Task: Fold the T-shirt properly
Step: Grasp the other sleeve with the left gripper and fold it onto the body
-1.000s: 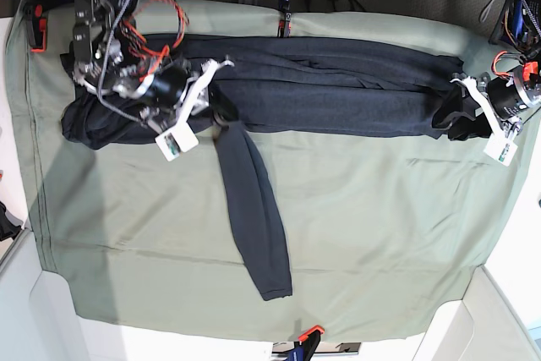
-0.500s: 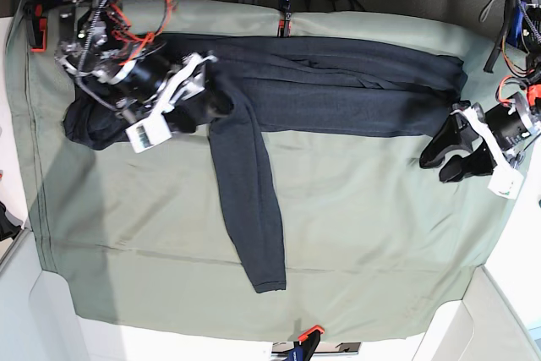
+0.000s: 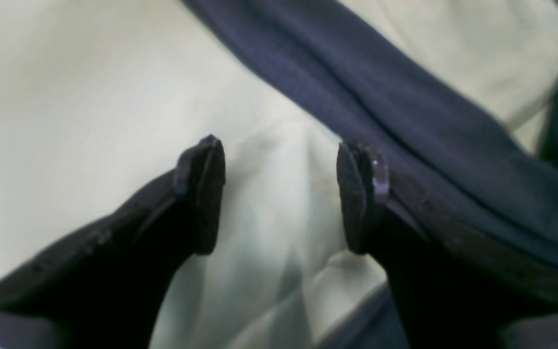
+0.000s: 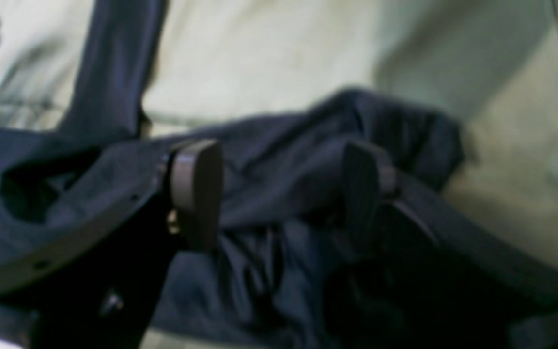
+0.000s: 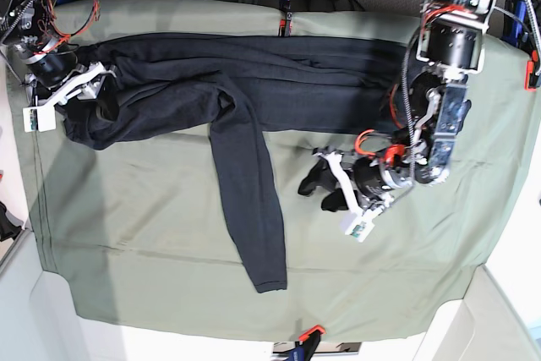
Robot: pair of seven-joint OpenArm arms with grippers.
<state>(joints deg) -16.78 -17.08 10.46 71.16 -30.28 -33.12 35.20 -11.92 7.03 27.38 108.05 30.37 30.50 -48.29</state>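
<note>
Look at the far left edge of the cloth (image 5: 152, 243). Your right gripper (image 5: 100, 101) hangs there over the bunched end of the shirt (image 5: 287, 82). In the right wrist view its fingers (image 4: 196, 189) are apart, with wrinkly dark fabric under them and nothing pinched between them.

The shirt lies in a long folded band along the far edge of the cloth, from the left side toward the right. One sleeve (image 5: 249, 200) sticks out from the band and runs down toward the near edge, left of the middle.

Now look right of the sleeve. Your left gripper (image 5: 323, 190) sits near the middle of the cloth, close to the sleeve but not on it. In the left wrist view its fingers (image 3: 201, 189) are spread wide, and only green cloth shows between them. The sleeve passes just beside the right finger. They do not touch, as the finger is held above the cloth.
</note>
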